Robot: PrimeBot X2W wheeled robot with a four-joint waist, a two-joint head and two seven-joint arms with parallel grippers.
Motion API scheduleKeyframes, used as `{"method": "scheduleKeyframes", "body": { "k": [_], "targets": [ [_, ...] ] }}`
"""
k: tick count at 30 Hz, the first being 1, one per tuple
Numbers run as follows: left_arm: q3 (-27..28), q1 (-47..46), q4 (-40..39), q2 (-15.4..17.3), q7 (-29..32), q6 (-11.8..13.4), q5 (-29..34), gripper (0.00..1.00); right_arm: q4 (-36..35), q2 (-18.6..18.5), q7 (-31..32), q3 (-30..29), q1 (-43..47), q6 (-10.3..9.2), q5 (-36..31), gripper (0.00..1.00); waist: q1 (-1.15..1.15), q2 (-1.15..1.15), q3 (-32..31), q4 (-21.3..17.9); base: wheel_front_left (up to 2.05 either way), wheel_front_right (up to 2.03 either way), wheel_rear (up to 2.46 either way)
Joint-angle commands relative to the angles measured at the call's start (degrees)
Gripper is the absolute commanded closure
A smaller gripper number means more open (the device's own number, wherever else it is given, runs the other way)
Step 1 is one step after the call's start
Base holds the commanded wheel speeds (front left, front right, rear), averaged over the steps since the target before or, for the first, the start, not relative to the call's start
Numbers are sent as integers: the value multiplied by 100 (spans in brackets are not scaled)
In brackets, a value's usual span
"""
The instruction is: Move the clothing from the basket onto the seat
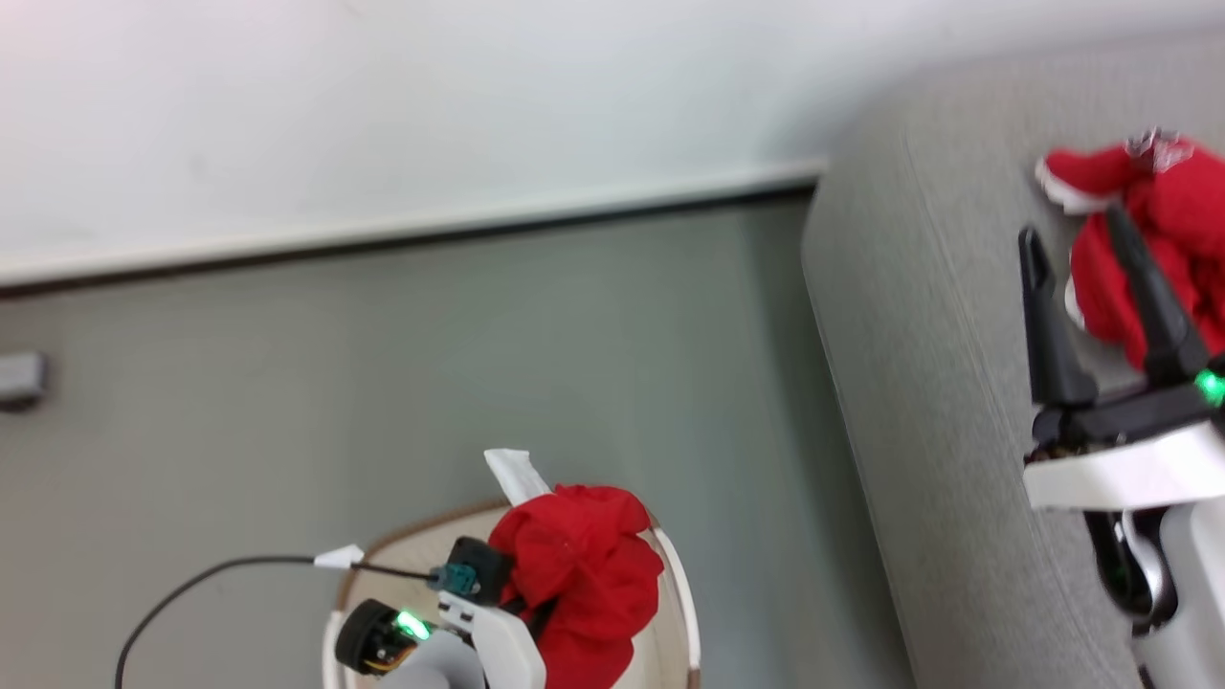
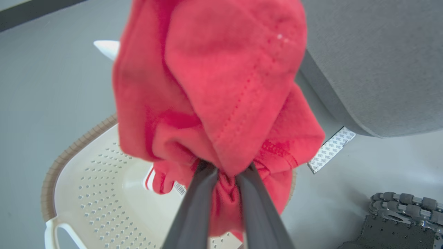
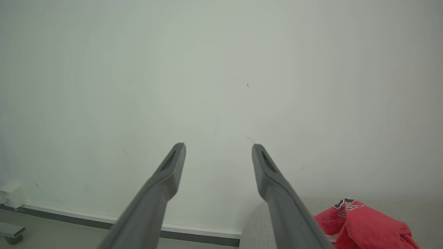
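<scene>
Clothing sits in two spots. One red garment (image 2: 225,86) hangs bunched directly above the basket (image 2: 104,173). A second red garment (image 1: 1168,239) lies crumpled on the sofa (image 1: 919,335), well to the right of the basket. The left claw (image 2: 226,171) is pinching the first garment, its two dark fingers pressed close on a gathered fold, with cloth spilling over the fingertips. A white label (image 1: 512,474) sticks out of that bunch over the basket's far rim. Just under the bunch, inside the basket, a scrap of red-and-white trim and a barcode tag show; whether they belong to the same garment cannot be told. The basket stands on grey floor (image 1: 478,335), with the sofa's rounded edge near its right side. The right claw (image 1: 1077,244) is spread wide and holds nothing. It hangs over the sofa far to the right of the basket, just beside the second garment, and one finger crosses in front of the red cloth in the head view. Its fingers point toward the pale wall (image 3: 221,69) beyond the basket.
</scene>
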Motion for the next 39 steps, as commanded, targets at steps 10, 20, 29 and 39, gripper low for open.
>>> {"method": "scheduleKeyframes", "body": {
  "k": [10, 20, 29, 39],
  "targets": [
    [76, 236, -783, 252, -530, 17, -329, 100, 253, 29, 0, 197, 789, 1, 199, 0, 1, 0, -1269, 524, 0, 0, 0],
    [477, 282, -2532, 768, -597, 428, -351, 100, 272, 252, 1, 423, 1368, 1, 303, 0, 1, 0, -1749, 442, 0, 0, 0],
    [784, 310, -4529, 1306, -86, 934, -515, 100, 151, 343, 1, 651, 1766, 1, 438, 0, 1, 0, -1850, 332, 0, 0, 0],
    [938, 426, -5615, 1570, 202, 1335, -561, 100, -83, 226, 1, 890, 1975, 1, 528, 0, 1, 0, -1787, 213, 0, 0, 0]
  ]
}}
